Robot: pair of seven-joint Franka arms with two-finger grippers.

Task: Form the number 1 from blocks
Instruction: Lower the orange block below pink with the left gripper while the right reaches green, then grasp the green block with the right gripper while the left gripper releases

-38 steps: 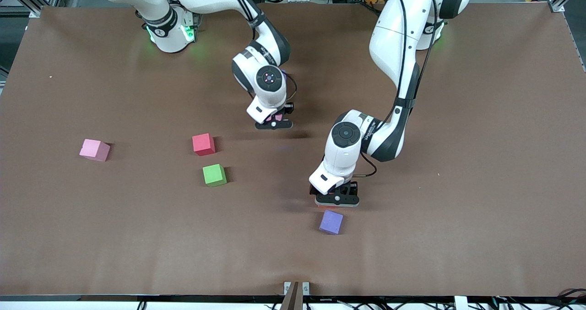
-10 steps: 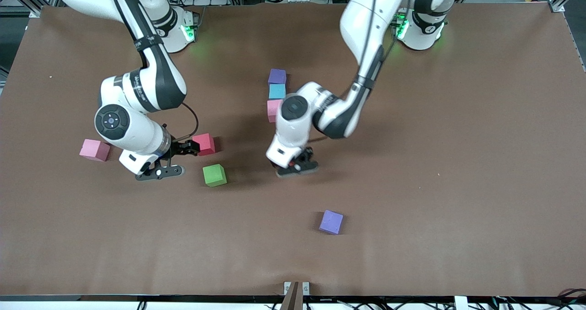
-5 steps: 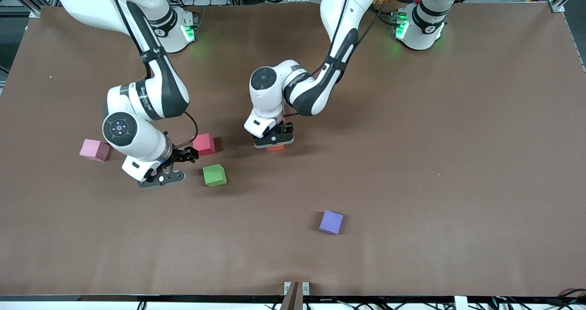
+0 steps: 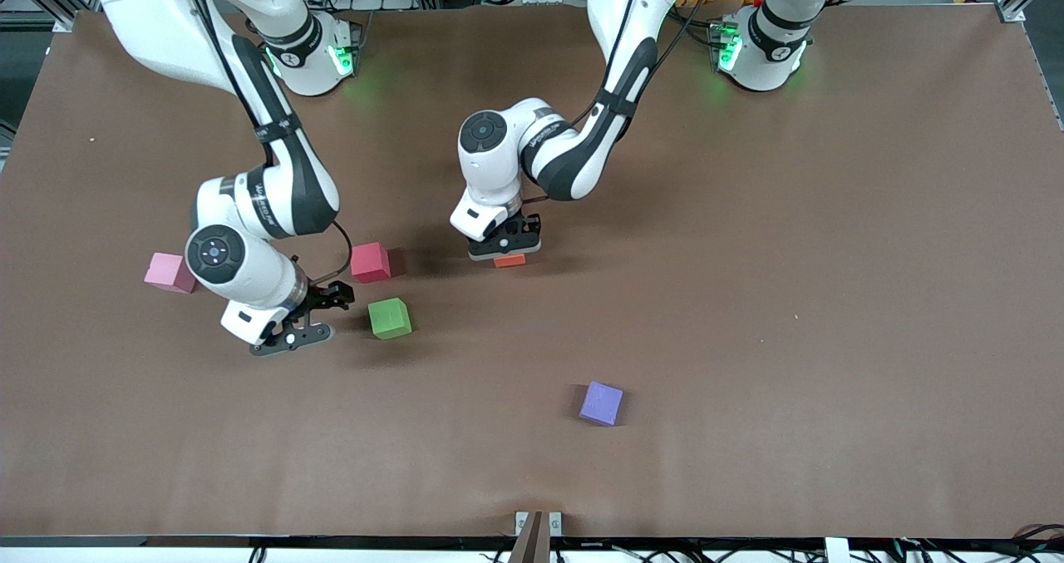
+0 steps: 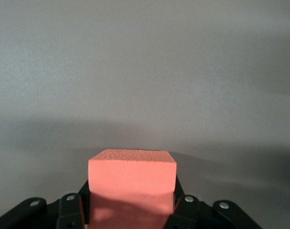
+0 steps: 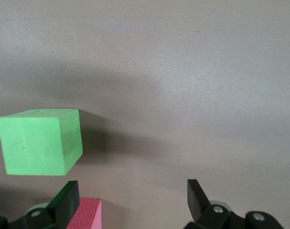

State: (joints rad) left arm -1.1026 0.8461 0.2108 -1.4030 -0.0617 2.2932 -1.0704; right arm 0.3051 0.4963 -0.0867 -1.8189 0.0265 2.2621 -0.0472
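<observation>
Gripping the orange block (image 4: 509, 260), your left gripper (image 4: 504, 249) sits low over the middle of the table (image 4: 831, 297), jaws pinched on the cube's sides; the left wrist view shows it snug between the fingers (image 5: 70, 205). Your right gripper (image 4: 303, 318) hangs with fingers spread wide, empty, just beside the green block (image 4: 389, 318) and near the red block (image 4: 370, 262). You've got a pink block (image 4: 169, 272) toward the right arm's end, partly hidden by that arm. A purple block (image 4: 601, 402) lies alone, nearest the front camera.
</observation>
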